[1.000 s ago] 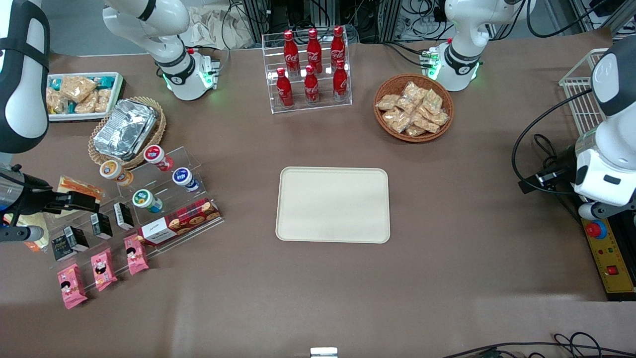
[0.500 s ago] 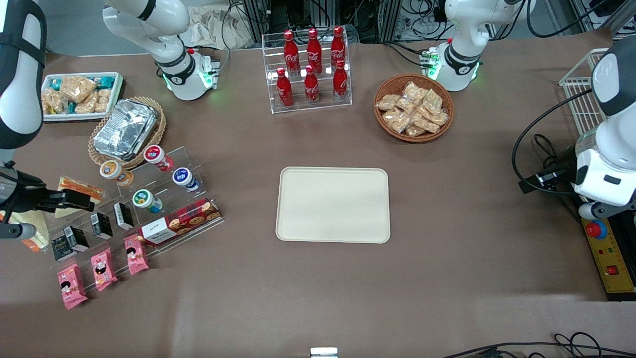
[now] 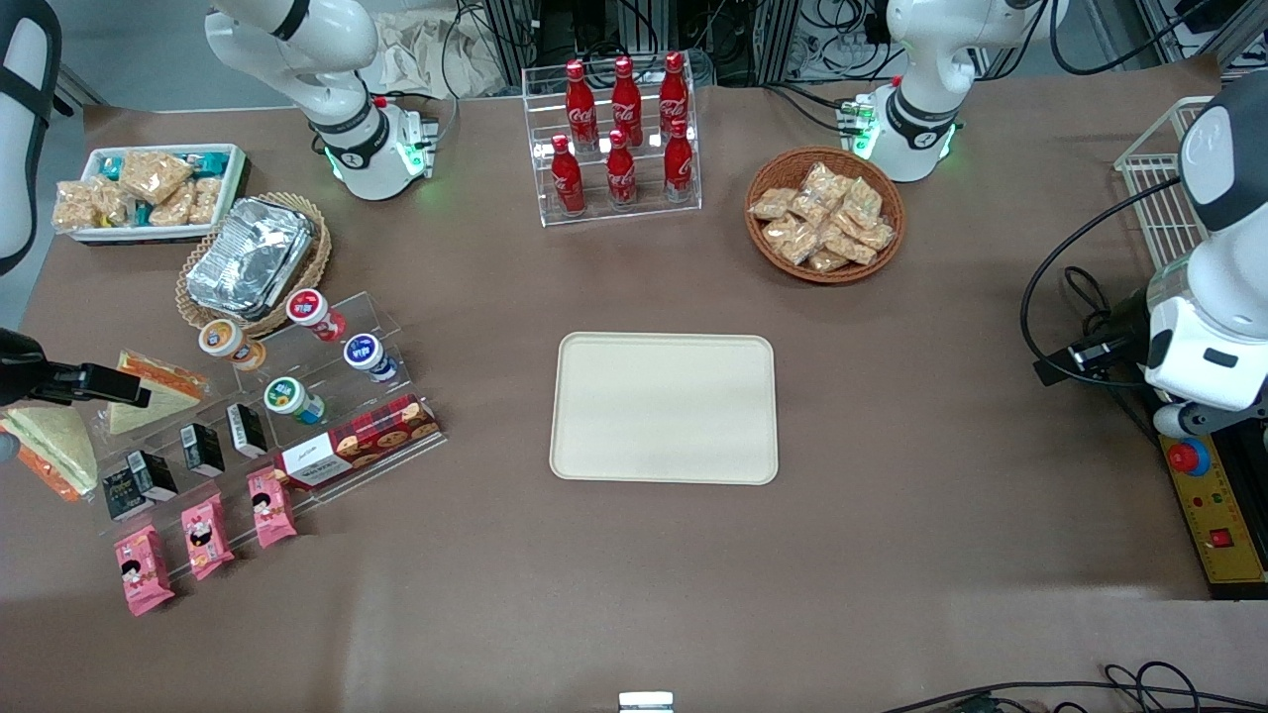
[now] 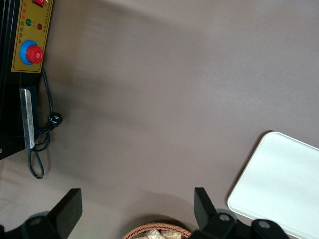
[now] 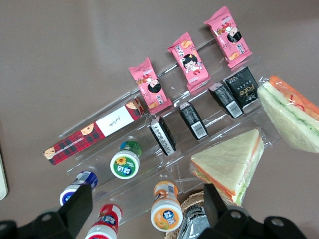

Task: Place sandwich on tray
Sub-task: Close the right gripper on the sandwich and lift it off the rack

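The sandwich (image 3: 52,443) is a wrapped wedge with pale bread and orange and green filling. It lies at the working arm's end of the table beside the black cartons, and also shows in the right wrist view (image 5: 289,117). A similar wedge (image 3: 149,388) with an orange edge lies beside it, also in the right wrist view (image 5: 230,167). My right gripper (image 3: 129,391) hangs above that second wedge, open and empty, holding nothing (image 5: 145,199). The cream tray (image 3: 664,408) lies bare mid-table, slightly toward the parked arm.
A clear stepped shelf (image 3: 327,396) holds yoghurt cups (image 3: 285,398), black cartons (image 3: 203,448), pink packets (image 3: 203,535) and a cookie box (image 3: 357,443). A foil container (image 3: 248,255) sits in a wicker basket, with a white snack bin (image 3: 149,190), a cola rack (image 3: 619,139) and a snack basket (image 3: 824,213) farther from the camera.
My right gripper has drawn back toward the working arm's end of the table, uncovering the green and orange sandwich. Neither wedge has moved.
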Motion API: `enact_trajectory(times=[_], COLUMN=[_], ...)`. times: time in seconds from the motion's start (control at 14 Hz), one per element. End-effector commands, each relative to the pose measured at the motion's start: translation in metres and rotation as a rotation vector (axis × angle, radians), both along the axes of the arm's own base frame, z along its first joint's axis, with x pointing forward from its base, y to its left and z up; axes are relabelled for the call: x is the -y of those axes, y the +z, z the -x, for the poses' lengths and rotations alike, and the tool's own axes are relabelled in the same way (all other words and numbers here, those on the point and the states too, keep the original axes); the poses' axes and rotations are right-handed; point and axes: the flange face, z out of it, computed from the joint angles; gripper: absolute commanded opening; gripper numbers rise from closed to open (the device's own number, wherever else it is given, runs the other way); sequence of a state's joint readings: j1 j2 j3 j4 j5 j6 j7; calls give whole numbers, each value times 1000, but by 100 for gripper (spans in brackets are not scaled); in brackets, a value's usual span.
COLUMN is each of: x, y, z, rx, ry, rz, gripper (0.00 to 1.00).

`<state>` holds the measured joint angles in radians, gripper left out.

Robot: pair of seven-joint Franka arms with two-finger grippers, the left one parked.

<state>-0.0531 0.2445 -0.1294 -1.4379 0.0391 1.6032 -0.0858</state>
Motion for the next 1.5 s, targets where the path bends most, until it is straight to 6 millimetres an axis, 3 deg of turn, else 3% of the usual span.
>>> enact_trajectory(times=[0.0,0.29,0.43,0.57,0.64,0.79,1.0,1.43], x=[17,70,87,113,134,178,203,215], y=[3,-5,-4,-2,-9,-40,-59,-95], z=[6,14,18,22,25,27,27,11], rx=[-4,-3,5,20,24,33,86,101], ry=[-15,11,32,134,197,366,502,791], rz=[17,-1,17,55,52,7,-49,-15], gripper=[99,99,99,99,99,99,99,99])
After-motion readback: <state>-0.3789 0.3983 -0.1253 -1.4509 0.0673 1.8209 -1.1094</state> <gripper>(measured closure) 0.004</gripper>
